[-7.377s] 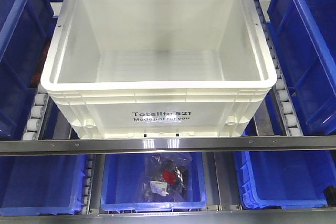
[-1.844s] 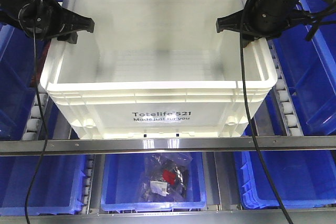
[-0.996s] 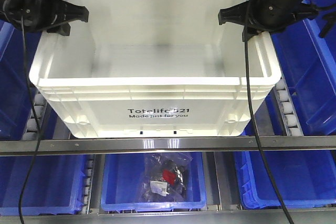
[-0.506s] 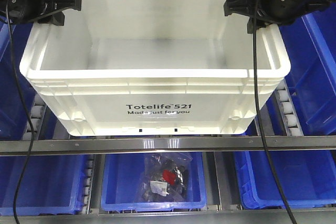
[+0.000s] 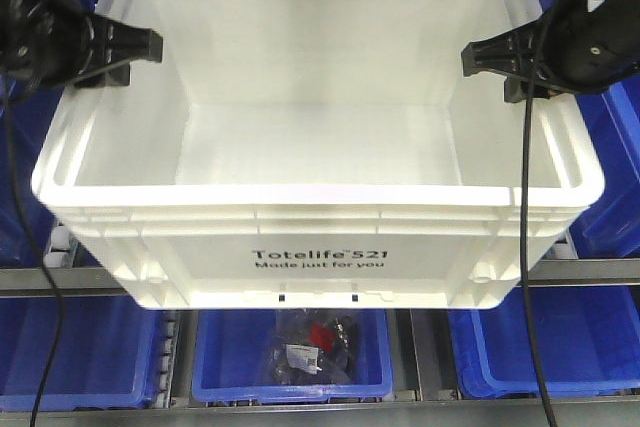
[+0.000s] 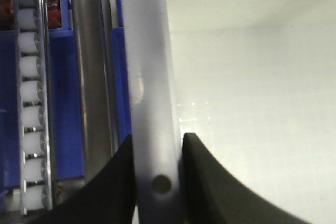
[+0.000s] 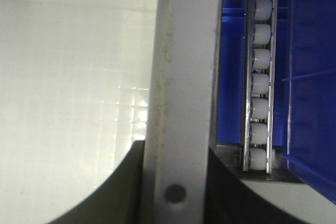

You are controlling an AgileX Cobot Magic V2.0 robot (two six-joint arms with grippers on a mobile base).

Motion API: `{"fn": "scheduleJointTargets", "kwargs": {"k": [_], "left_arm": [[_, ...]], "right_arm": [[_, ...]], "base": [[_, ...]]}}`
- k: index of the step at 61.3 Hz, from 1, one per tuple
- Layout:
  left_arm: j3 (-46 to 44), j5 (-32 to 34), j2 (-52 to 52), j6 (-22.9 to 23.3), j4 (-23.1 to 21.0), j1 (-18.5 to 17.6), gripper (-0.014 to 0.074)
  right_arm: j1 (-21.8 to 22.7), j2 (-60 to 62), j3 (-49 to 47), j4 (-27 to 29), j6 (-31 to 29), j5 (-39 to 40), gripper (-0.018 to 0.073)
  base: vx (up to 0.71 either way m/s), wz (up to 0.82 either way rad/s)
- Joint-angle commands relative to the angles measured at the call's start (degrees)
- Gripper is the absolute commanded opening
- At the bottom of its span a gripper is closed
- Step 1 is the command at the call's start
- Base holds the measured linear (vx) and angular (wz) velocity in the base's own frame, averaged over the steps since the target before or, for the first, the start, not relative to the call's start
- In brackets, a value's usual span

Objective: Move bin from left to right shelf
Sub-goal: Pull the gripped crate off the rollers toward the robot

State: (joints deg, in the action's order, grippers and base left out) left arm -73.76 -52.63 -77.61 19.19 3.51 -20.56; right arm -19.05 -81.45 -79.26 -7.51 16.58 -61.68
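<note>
- The left gripper [image 6: 157, 140] is closed narrow on the left side rim of the bin [image 5: 320, 217]. The left wrist view shows one dark finger outside the wall and one inside, both pressed against it.
- Beside that rim lies a roller track [image 6: 29, 103] of the shelf, with blue plastic next to it.
- The white bin, printed "Totelife 521", hangs between the two arms and is empty inside. Its front bottom edge covers the middle of the metal shelf rail [image 5: 60, 282], so it seems to be drawn forward over the shelf's front edge. Whether its base is clear of the rollers cannot be told.
- Below it, a blue bin [image 5: 230, 357] on the lower level holds a plastic bag [image 5: 315, 342].
- The right gripper [image 7: 176, 148] is likewise clamped narrow on the right side rim, a finger on each side, with another roller track [image 7: 260, 77] just beyond.
- Judged from this, the grasp is done and the pull-out is under way. Left to do are carrying the bin across to the right shelf, setting it down and letting go. The right shelf cannot be made out.
</note>
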Motion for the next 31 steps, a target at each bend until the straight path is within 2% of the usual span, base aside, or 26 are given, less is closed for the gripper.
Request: {"fn": "scheduleJointTargets", "kwargs": {"k": [1,31], "left_arm": [[1.47,8.61,6.6,0.1,2.39,-0.39,0.0097],[2.55,7.28,8.42,-0.03,2.22,-0.28,0.0099]], "right_arm": [[-0.21,4.38,-0.82,-0.73,-1.3,4.26,0.0023],[-0.21,5.62,1.53,0.04,-1.11,3.82,0.0024]], "base": [[0.0,0.0],[0.0,0.0]]}}
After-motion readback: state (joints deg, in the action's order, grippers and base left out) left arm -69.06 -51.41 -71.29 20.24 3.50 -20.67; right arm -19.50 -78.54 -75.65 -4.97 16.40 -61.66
